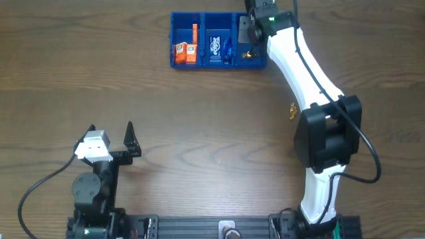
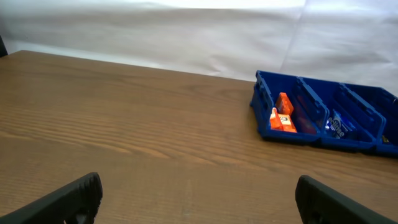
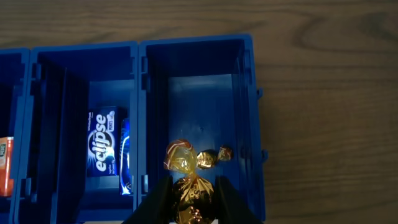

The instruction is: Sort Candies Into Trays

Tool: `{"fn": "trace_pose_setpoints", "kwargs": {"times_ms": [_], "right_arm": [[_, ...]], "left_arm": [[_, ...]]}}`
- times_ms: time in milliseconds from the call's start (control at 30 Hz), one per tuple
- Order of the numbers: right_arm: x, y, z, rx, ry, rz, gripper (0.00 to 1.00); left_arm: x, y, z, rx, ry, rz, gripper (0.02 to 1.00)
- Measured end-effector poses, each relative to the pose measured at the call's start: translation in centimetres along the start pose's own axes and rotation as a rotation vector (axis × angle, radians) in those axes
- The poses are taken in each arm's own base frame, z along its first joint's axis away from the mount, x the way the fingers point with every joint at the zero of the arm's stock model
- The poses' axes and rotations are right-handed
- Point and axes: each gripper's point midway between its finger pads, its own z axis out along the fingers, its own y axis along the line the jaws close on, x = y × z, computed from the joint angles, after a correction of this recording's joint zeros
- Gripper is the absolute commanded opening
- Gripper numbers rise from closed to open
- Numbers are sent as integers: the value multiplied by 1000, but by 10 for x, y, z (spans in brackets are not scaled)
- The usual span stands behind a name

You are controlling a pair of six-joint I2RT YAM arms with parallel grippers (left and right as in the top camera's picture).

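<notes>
The blue three-compartment tray [image 1: 202, 64] stands at the table's far middle. My right gripper [image 3: 194, 198] hangs over its right compartment [image 3: 205, 99], shut on a gold-wrapped candy [image 3: 193, 194]. On that compartment's floor lies one more gold candy [image 3: 180, 157], just beyond the held one. The middle compartment holds blue gum packs [image 3: 102, 143], and the left one holds orange packs [image 1: 184, 52]. One more gold candy [image 1: 292, 111] lies on the bare table beside the right arm. Near the table's front left my left gripper [image 1: 109, 133] rests open, holding nothing, far from the tray [image 2: 292, 134].
Plain wooden table [image 1: 199, 133] with wide free room between the tray and the arm bases. The right arm's white link [image 1: 299, 60] stretches from the base to the tray's right end, passing next to the loose gold candy.
</notes>
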Motion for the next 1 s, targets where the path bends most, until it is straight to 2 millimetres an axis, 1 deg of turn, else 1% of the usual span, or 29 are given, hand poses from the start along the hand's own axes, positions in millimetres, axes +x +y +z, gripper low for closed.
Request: {"fn": "trace_pose_setpoints", "kwargs": {"times_ms": [33, 67, 200, 333, 400, 433, 500, 533, 600, 700, 733, 767, 800, 833, 867, 900, 1000], "right_arm": [[0, 0, 0, 0, -1, -2, 308], [0, 0, 0, 0, 0, -3, 391], [0, 0, 0, -1, 0, -9, 535], [0, -1, 1, -14, 7, -9, 555], [2, -11, 3, -9, 14, -7, 553], [7, -18, 4, -2, 23, -7, 555], [29, -37, 0, 22, 55, -10, 557], [41, -46, -7, 32, 65, -10, 557], [55, -60, -24, 43, 60, -6, 557], [81, -86, -65, 48, 16, 21, 555], [89, -95, -72, 56, 12, 33, 551], [104, -105, -77, 69, 22, 50, 549], [111, -109, -76, 75, 33, 57, 546], [136, -121, -69, 98, 87, 76, 546], [148, -125, -61, 103, 111, 84, 544], [165, -129, -52, 113, 150, 89, 531], [203, -139, -33, 130, 237, 111, 520]], "left_arm": [[0, 0, 0, 0, 0, 0, 998], [0, 0, 0, 0, 0, 0, 998], [0, 0, 0, 0, 0, 0, 998], [0, 0, 0, 0, 0, 0, 998], [0, 0, 0, 0, 0, 0, 998], [0, 0, 0, 0, 0, 0, 998], [0, 0, 0, 0, 0, 0, 998], [0, 0, 0, 0, 0, 0, 998], [0, 0, 0, 0, 0, 0, 996], [0, 0, 0, 1, 0, 0, 998], [0, 0, 0, 0, 0, 0, 998], [0, 0, 0, 0, 0, 0, 996], [0, 0, 0, 0, 0, 0, 996], [0, 0, 0, 0, 0, 0, 998], [0, 0, 0, 0, 0, 0, 998], [0, 0, 0, 0, 0, 0, 998], [0, 0, 0, 0, 0, 0, 996]]}}
